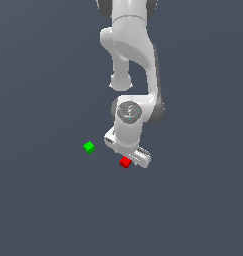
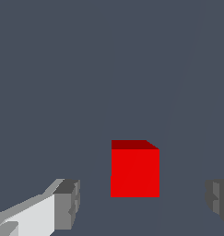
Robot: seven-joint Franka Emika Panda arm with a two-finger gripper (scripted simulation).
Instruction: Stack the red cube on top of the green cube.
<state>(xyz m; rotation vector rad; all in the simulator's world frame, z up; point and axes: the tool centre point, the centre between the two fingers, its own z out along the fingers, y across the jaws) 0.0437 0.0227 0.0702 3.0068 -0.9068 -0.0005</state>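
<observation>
A: Exterior view, working from its left across. First thing met is the green cube [image 1: 89,147], alone on the dark grey floor [image 1: 38,200], nothing touching it

B: And next along?

A: The red cube [image 1: 125,162], off to the exterior view's right of the green one and a little nearer the bottom of the picture. The two are apart, with bare floor between them. The white arm [image 1: 133,45] comes down from the top of the picture and its hand sits right over the red cube, partly covering it

B: Gripper state?

A: The gripper [image 1: 127,158] is hard to read from outside; the hand hides most of it. The wrist view settles it. The gripper [image 2: 143,203] is spread wide: one grey fingertip [image 2: 67,203] at one side, the other at the far edge of the picture, and the red cube [image 2: 134,171] sits in the gap between them. Floor shows on both sides of the cube, so neither pad touches it. It has hold of nothing

B: Cube centred in the gap?

A: Roughly, a shade closer to the fingertip attached to the white finger body. Its top face shows bright red, side face darker. The green cube is not in the wrist view
</observation>
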